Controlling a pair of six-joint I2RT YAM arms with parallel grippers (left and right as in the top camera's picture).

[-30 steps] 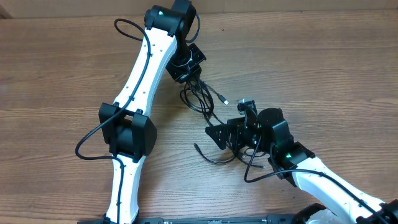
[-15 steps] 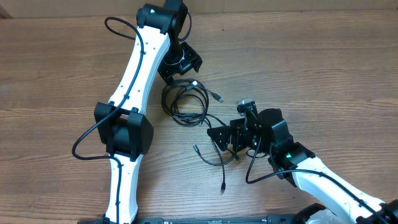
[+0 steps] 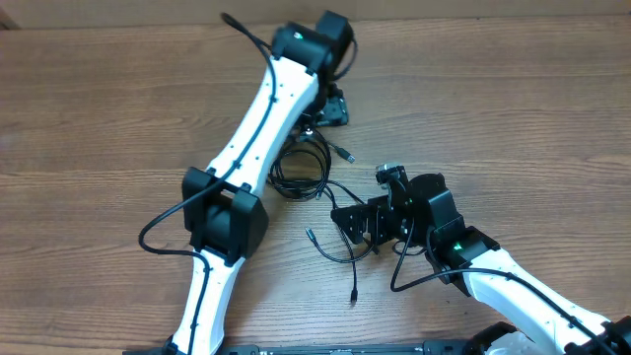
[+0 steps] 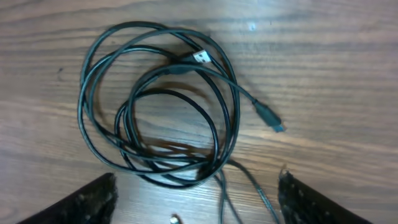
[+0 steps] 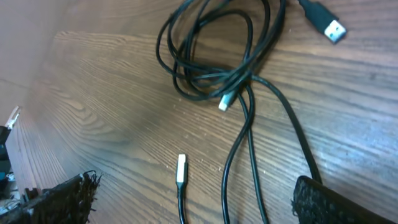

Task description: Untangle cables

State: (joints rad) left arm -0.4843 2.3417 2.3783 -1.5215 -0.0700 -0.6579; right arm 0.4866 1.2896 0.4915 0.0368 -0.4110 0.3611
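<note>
Wood-grain desk (image 3: 89,108) under everything. Noted L arm (image 3: 264,116), white w/ black joints, stretched diagonally from near edge toward far centre; R arm (image 3: 513,288), same build, reaching in from lower-right corner. Found L tool (image 4: 196,183) wide open, gripping nothing: only fingertips (image 4: 99,196) in wrist view, at bottom corners, coil just ahead of them, a couple of strands trailing back betw. them. Mostly tucked under own arm in overhead. Found R tool (image 5: 199,202) likewise spread wide and empty, fingers either side of two loose strands on desk; cannot tell whether touching those. Located cables (image 3: 299,190) flat on desk betw. the two tools: thin black loops bunched in one rough coil nearer L tool, w/ strands running toward and under R tool. Plug ends, per R wrist view: silver flat plug (image 5: 329,26) on strand beside coil; pale tip (image 5: 225,104) against crossing strands at coil's edge; second pale tip (image 5: 180,168) apart on bare wood, nearer tool. Per L wrist view: small dark plug (image 4: 272,122) just outside coil; cannot tell if same as silver one.
</note>
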